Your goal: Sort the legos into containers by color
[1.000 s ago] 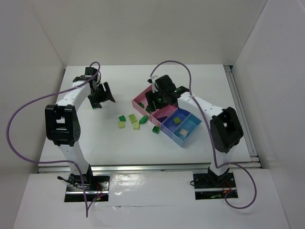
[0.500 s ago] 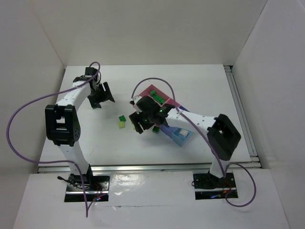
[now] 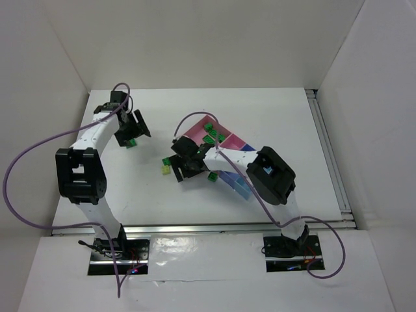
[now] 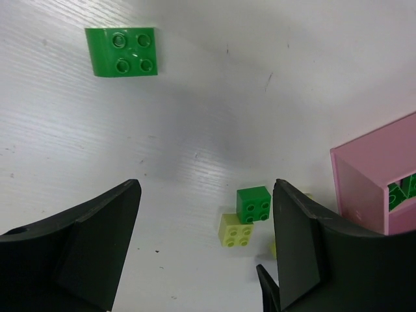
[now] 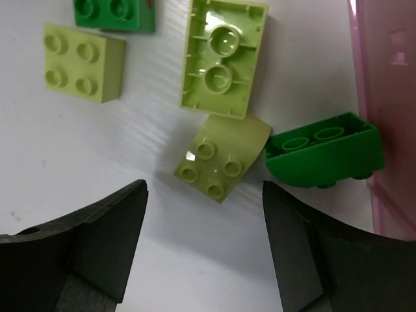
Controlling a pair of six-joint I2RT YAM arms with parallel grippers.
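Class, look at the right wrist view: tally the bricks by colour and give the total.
pale yellow-green bricks: 3
dark green bricks: 2
Total: 5

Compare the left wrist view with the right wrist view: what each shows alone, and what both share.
Left wrist only: a lone green brick, and green bricks inside the pink bin. Right wrist only: an upturned pale yellow-green brick, a pale sloped brick and a green brick on its side. Both: the pink bin, the white table, and an open left end effector or right end effector.
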